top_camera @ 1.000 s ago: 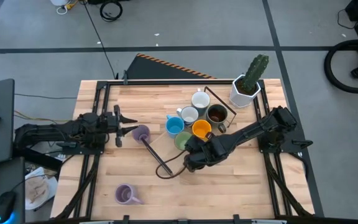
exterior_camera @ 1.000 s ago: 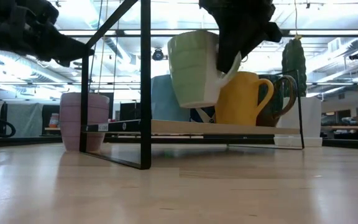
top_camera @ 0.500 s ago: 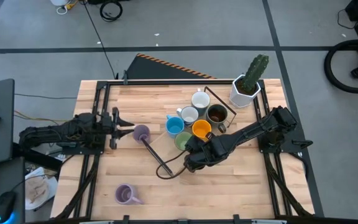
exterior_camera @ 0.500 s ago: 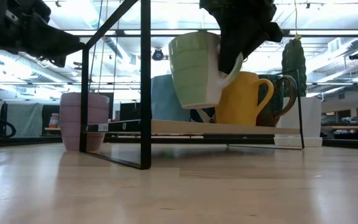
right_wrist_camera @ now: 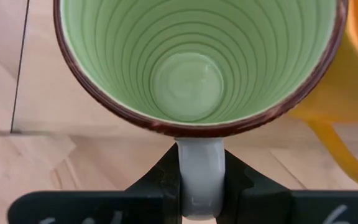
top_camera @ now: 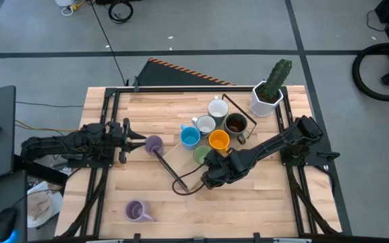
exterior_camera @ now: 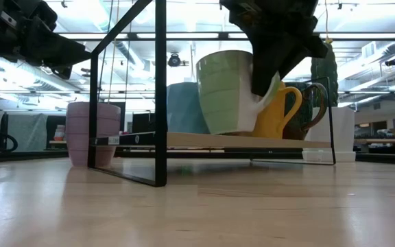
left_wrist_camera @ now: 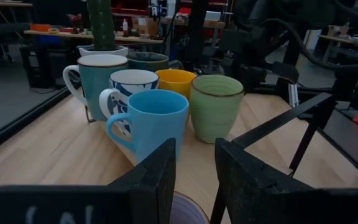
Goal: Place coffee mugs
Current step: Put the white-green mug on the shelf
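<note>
I see my right gripper (right_wrist_camera: 201, 186) squeezing the green mug's (exterior_camera: 230, 92) handle beside the orange mug (exterior_camera: 276, 113). My left gripper (top_camera: 128, 139) waits partly open, holding nothing, by a lilac mug (top_camera: 153, 143).

- The 2 arms are dark, nearly black, built of chunky jointed segments.
- The left gripper (top_camera: 135, 139) has 2 slim, pointed black fingers; in its wrist view they look matte, flat-sided and blocky.
- The right gripper (right_wrist_camera: 201, 180) has 2 black fingers with angled inner faces.
- White markings run along the lower edge of both wrist views, too cropped to read.
</note>
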